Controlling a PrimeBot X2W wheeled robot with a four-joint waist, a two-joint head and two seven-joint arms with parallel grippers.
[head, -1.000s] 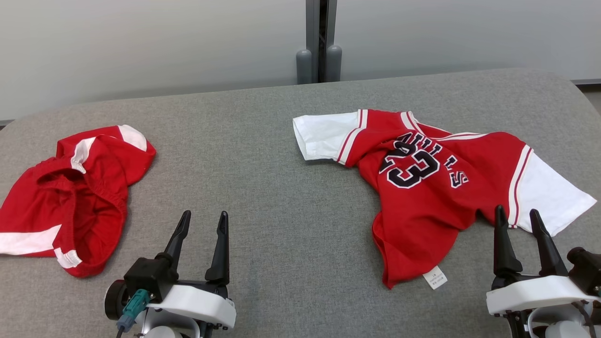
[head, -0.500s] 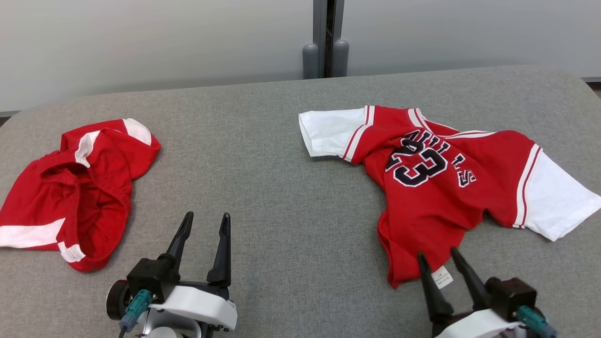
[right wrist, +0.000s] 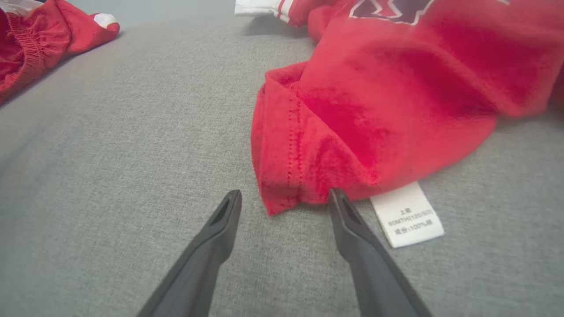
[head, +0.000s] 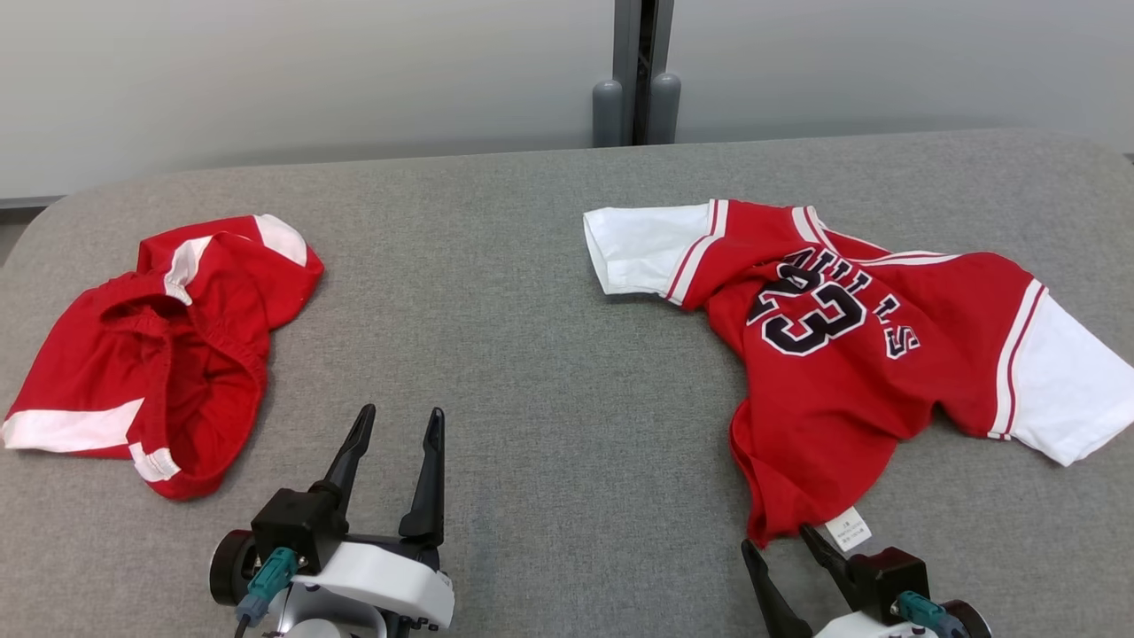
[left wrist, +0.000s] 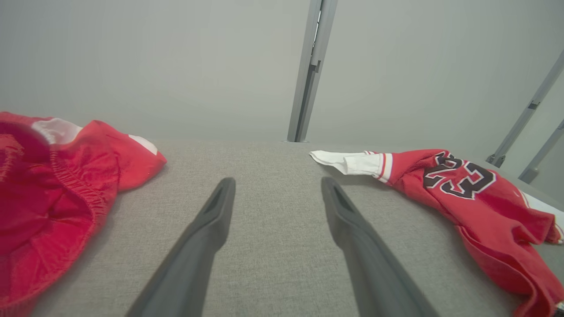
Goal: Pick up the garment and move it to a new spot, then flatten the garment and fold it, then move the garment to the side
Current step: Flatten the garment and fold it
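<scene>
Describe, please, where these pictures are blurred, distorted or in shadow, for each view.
Head view: sharp and evenly lit, with only a soft shadow under the jersey sleeve. Left wrist view: the shorts at the near left edge are out of focus, and the wide angle makes the posts at the right lean. Right wrist view: the jersey's upper part is blurred, while the label is sharper.

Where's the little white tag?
In the head view, the small white fabric tag lies lower right on the grey table, at the hem of the red jersey, beside the right gripper.
</scene>
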